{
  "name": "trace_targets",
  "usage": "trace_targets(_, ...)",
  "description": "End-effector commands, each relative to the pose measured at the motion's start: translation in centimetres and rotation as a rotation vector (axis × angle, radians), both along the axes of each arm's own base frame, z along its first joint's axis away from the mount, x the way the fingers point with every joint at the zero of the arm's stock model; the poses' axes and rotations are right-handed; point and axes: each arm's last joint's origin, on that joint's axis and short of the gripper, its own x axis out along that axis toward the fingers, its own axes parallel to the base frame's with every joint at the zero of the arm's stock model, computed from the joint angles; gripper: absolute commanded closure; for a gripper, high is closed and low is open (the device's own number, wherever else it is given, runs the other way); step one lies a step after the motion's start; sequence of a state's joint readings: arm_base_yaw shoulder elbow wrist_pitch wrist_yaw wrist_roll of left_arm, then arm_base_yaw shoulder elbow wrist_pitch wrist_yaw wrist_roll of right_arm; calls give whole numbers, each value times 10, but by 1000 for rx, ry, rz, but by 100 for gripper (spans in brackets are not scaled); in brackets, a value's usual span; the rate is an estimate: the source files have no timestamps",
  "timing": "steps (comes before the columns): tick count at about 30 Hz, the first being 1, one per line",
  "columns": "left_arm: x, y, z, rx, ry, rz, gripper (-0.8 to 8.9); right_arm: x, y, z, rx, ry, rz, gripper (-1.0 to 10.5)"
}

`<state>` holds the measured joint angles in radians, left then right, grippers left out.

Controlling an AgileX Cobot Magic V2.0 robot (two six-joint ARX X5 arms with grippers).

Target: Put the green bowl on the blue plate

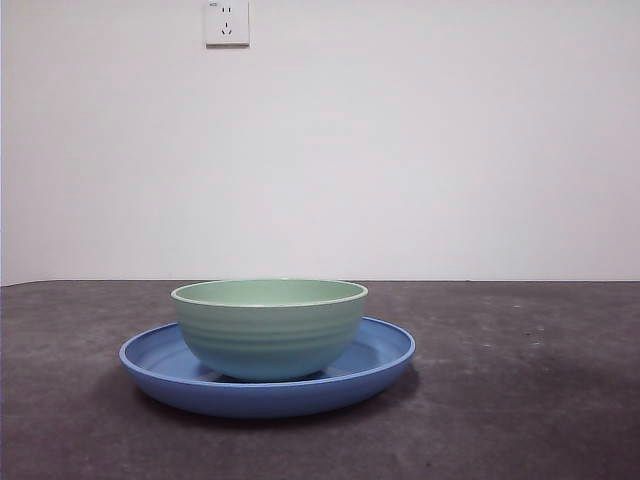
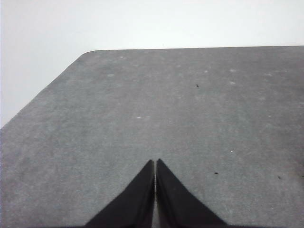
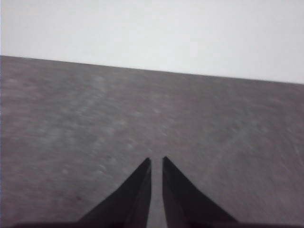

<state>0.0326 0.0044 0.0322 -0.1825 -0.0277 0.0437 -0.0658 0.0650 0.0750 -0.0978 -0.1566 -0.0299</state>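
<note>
The green bowl (image 1: 269, 328) stands upright inside the blue plate (image 1: 150, 357) on the dark table, a little left of centre in the front view. No arm shows in the front view. My left gripper (image 2: 155, 162) is shut and empty over bare table near a rounded table corner. My right gripper (image 3: 156, 160) is shut with a thin slit between the jaws, empty, over bare table. Neither wrist view shows the bowl or the plate.
A white wall with a power socket (image 1: 227, 22) stands behind the table. The table's far edge (image 2: 190, 48) and rounded corner show in the left wrist view.
</note>
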Motion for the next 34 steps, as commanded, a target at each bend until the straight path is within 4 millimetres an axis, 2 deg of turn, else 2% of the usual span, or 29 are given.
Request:
trace_targets(1,1,0,-7,15,25,3,807,0,-2,-6,-5,-21,-62,911)
trace_targets(7,1,0,-7,15,25,3,807,0,-5,-18,18,12,-164,911)
trace_targets(15,1,0,-7,15,25,3,807,-1,-1,-25,21,85,-163,911)
trace_targets(34,1,0,-7,15,25,3,807,-1,0,-23,22,63,-154,911)
